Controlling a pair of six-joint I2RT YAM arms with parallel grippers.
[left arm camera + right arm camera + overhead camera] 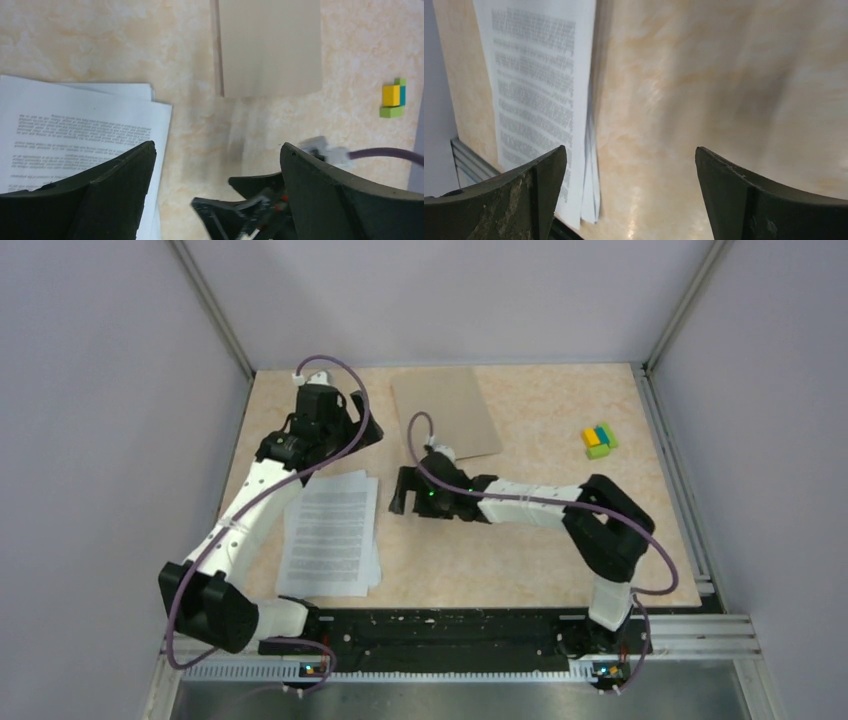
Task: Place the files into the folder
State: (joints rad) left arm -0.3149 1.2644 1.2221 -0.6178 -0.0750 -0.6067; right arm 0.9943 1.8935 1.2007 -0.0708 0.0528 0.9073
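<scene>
Files (330, 533) lie flat on the marbled table (520, 540), left of the middle and toward the near side, a thin stack of printed sheets slightly fanned so the lower edges peek out on the right. Nothing holds them. The folder (446, 412) rests flat and closed by the far wall, well apart from the paper, with bare tabletop between the two.

From above, the left arm crosses the stack's upper left corner, and the left gripper (352, 420) hangs beyond the top of the sheets, just left of the folder. Its own camera shows the left gripper (217, 147) with fingers spread wide and empty, the files (75, 130) off to one side and the folder (270, 45) ahead.

The right gripper (402, 492) sits low, just beside the stack's upper right corner and near the folder's closest edge, roughly in the gap between paper and folder. Its wrist view shows the right gripper (629, 150) also spread wide, holding nothing, with the files (534, 75) to its left.

A small yellow, blue and green block cluster (599, 440) stands far off to the right, clear of everything. Purple cables loop over both arms.
</scene>
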